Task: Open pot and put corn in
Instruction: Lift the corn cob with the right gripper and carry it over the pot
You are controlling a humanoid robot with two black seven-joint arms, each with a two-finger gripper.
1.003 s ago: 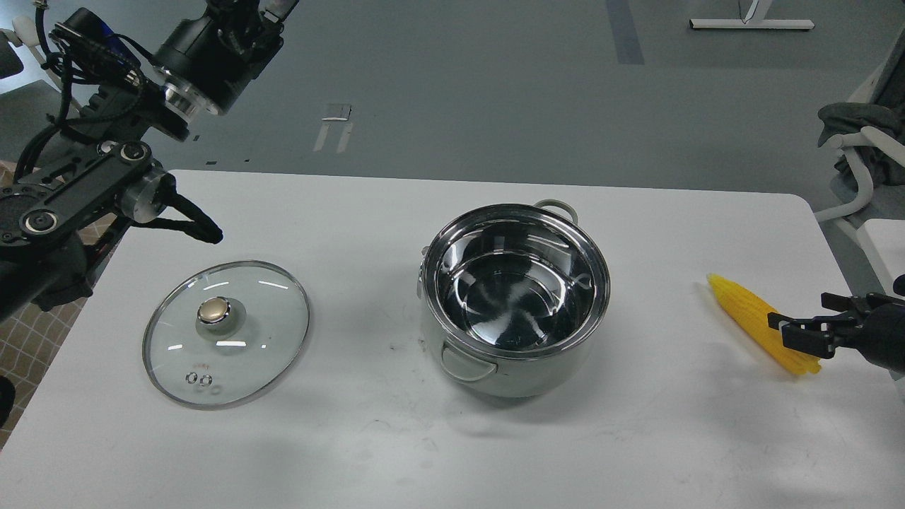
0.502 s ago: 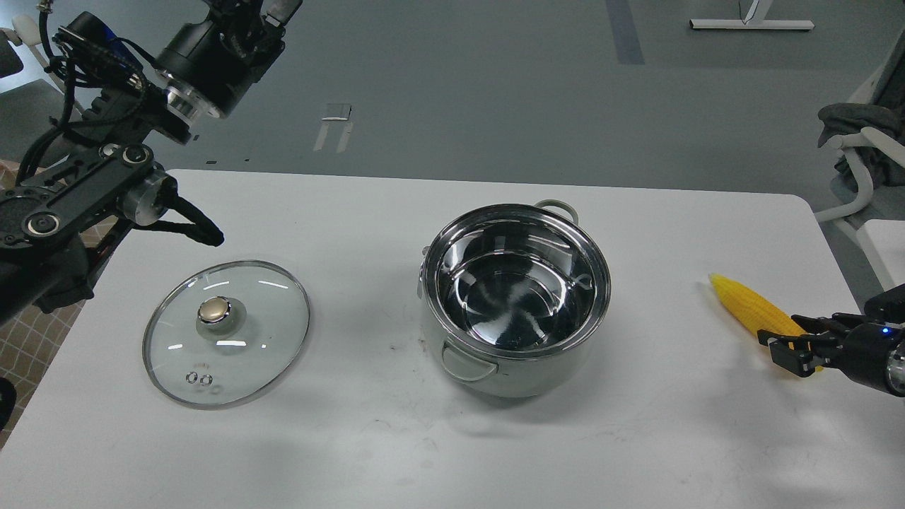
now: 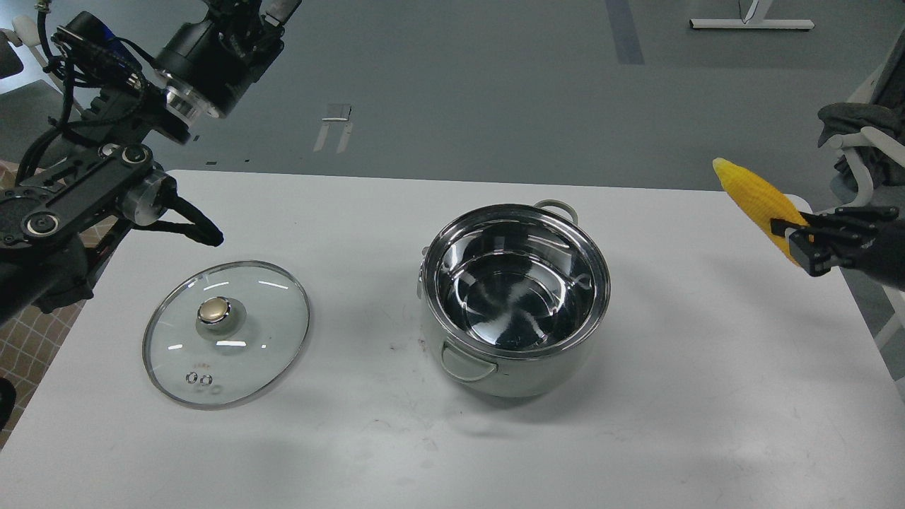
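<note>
The stainless-steel pot (image 3: 515,297) stands open and empty in the middle of the white table (image 3: 679,396). Its glass lid (image 3: 263,332) with a gold knob lies flat on the table to the left. My right gripper (image 3: 800,244) is shut on the thick end of the yellow corn (image 3: 753,196) and holds it in the air above the table's right edge, tip pointing up and left, well right of the pot. My left arm (image 3: 201,67) rises at the upper left and leaves the frame at the top, so its fingers are out of view.
A black cable loop (image 3: 194,226) from the left arm hangs just above the lid's far side. A chair (image 3: 859,141) with grey cloth stands beyond the table's right corner. Grey floor lies behind the table.
My right gripper closed on the corn and lifted it off the table, up and toward the far right edge. The left arm, pot and lid have not moved.
</note>
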